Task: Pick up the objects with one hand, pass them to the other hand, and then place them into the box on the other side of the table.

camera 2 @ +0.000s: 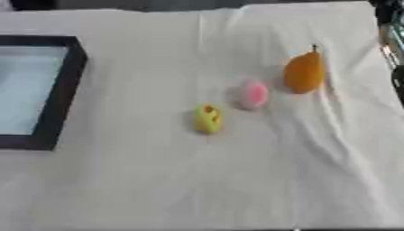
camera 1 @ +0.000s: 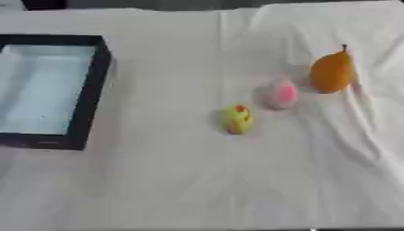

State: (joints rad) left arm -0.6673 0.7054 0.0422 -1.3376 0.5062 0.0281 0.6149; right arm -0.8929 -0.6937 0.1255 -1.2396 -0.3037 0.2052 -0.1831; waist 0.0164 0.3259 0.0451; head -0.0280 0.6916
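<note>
Neither robot hand is in view, so finger state cannot be told; an orange pear-shaped fruit (camera 1: 331,72), a pink object (camera 1: 280,94) and a yellow object (camera 1: 236,119) lie on the white cloth (camera 1: 197,180), right of the empty black box (camera 1: 91,90), so the right hand would best descend squarely over one.

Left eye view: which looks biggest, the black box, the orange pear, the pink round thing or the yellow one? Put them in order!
1. Black-rimmed box with a pale inside
2. Orange pear-shaped fruit with a stem
3. Pink round fruit and yellow fruit with red patches: they look alike in size, so no ranking.
</note>
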